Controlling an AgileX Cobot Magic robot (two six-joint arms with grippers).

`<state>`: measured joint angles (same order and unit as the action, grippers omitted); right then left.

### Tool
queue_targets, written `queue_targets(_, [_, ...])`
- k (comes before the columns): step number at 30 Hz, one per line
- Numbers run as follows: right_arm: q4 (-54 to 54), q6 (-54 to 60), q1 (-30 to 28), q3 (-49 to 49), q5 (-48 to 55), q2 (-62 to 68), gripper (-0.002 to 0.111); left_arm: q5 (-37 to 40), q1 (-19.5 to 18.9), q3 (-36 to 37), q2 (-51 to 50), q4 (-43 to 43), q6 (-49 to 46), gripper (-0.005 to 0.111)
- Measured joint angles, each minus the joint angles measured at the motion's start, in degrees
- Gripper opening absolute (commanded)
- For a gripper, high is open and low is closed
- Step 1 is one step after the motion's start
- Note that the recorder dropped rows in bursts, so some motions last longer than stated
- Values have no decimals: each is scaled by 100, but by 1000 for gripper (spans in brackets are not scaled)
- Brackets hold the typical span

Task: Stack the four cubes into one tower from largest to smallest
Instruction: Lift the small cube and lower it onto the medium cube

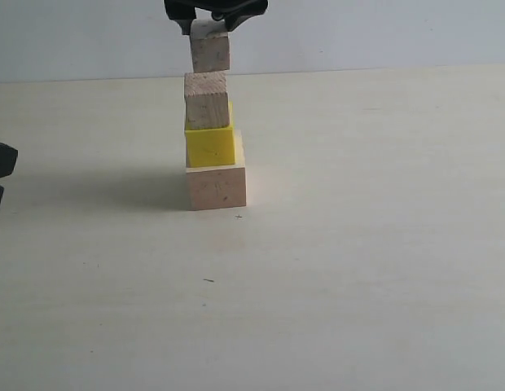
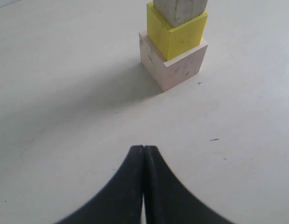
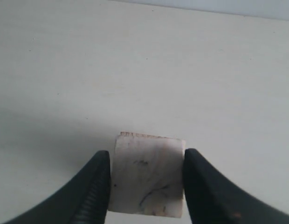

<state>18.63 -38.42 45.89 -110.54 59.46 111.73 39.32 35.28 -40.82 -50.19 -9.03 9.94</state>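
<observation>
Three cubes down: large wood cube (image 1: 217,186) on the bench (image 1: 358,285), yellow cube (image 1: 210,145) on it, medium wood cube (image 1: 207,100) above. Widest at the base for steadiness, left of centre in frame.
Small cube (image 1: 210,49): top of frame, right over the medium one, lined up for the last drop; touching or just clear, can't tell.
Right end effector (image 1: 213,20): pinching the small cube by two opposite faces, underside free.
Left end effector (image 2: 143,186): closed tight, empty, parked at the left edge, clear of the stack.

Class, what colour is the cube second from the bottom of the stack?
A bright yellow cube; clearest in the left wrist view.
</observation>
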Motion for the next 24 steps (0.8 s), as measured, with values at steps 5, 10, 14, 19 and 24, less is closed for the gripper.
queue_targets(5, [-2,-28,0,-25,23,126,0,0,0,0,0,0,0,1])
queue_targets(10, [-15,-28,0,-25,11,258,0,0,0,0,0,0,0,1])
queue_targets(14, [-26,-39,0,-25,-68,270,0,0,0,0,0,0,0,1])
queue_targets(19, [-51,-111,0,-25,-158,270,0,0,0,0,0,0,0,1])
queue_targets(24, [-70,-163,0,-25,-169,270,0,0,0,0,0,0,0,1])
